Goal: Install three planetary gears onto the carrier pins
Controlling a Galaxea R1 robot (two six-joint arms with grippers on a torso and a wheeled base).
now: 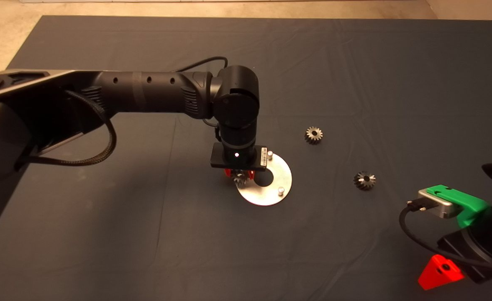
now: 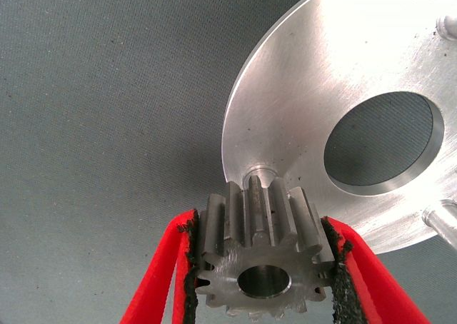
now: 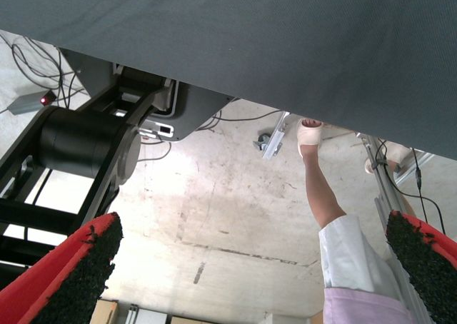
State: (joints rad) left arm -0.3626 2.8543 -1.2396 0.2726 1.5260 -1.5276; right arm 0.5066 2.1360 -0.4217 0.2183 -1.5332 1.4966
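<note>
My left gripper (image 1: 239, 174) is shut on a planetary gear (image 2: 260, 256) and holds it over the left rim of the shiny carrier disc (image 1: 281, 173). In the left wrist view the gear hangs just above one carrier pin (image 2: 257, 174), whose base shows under it, and the red fingers (image 2: 153, 288) clamp its toothed sides. Two more pins (image 1: 270, 154) (image 1: 281, 190) stand bare on the disc. Two other gears (image 1: 313, 134) (image 1: 364, 180) lie on the mat to the right. My right gripper (image 1: 440, 271) waits open at the lower right edge.
The dark mat (image 1: 103, 234) covers the table, with the floor past its far edge. The right wrist view shows the floor beyond the mat, the robot's base (image 3: 86, 142) and a person's leg (image 3: 325, 195).
</note>
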